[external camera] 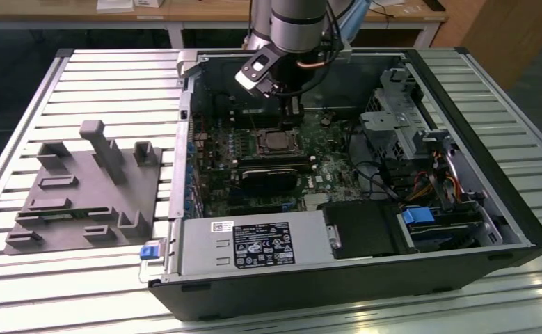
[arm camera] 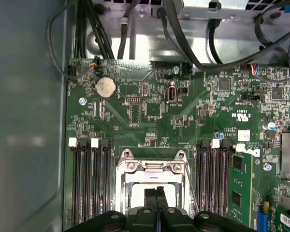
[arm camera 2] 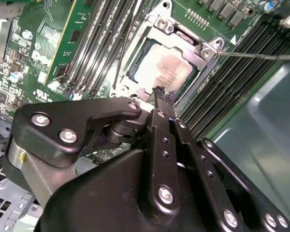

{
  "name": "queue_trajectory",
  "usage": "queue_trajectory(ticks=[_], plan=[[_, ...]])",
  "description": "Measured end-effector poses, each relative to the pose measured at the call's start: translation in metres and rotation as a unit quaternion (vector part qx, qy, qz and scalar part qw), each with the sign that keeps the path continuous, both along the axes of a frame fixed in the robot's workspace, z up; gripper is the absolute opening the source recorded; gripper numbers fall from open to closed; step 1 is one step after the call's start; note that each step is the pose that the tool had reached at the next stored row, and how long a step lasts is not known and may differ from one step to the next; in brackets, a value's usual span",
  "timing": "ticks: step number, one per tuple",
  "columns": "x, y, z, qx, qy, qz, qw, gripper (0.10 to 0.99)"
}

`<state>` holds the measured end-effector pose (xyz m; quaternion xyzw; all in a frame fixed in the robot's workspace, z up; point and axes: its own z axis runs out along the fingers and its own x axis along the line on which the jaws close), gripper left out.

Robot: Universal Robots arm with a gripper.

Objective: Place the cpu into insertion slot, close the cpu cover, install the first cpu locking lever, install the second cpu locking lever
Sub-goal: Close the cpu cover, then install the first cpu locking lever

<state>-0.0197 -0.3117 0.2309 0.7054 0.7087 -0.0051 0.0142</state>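
Here our fingers [arm camera 2: 159,112], pressed together and empty, hang over the cpu cover [arm camera 2: 137,48]; slipping, we'd scratch the cpu [arm camera 2: 165,71].

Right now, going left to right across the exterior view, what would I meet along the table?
grey fixture block → cpu → silver drive cage → computer case's black side wall

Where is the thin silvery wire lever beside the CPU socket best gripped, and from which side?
Grip the thin silvery wire lever near its free end, probably from above, pinching across it: that end juts over the long black memory slots; the other is pinned at the silvery socket frame.
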Motion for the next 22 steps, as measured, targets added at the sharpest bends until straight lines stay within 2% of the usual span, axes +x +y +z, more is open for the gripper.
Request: queue_trajectory(ticks=[9, 15, 19, 22], plan=[[-0.0063, 0.0000, 0.0000, 0.0000, -0.0001, 0.000, 1.0000, 0.106], [-0.0065, 0.0000, 0.0005, -0.0002, -0.0001, 0.000, 1.0000, 0.106], [-0.0065, 0.0000, 0.0028, -0.0005, 0.0000, 0.000, 1.0000, 0.106], [-0.0065, 0.0000, 0.0073, -0.0005, 0.0000, 0.000, 1.0000, 0.106]])
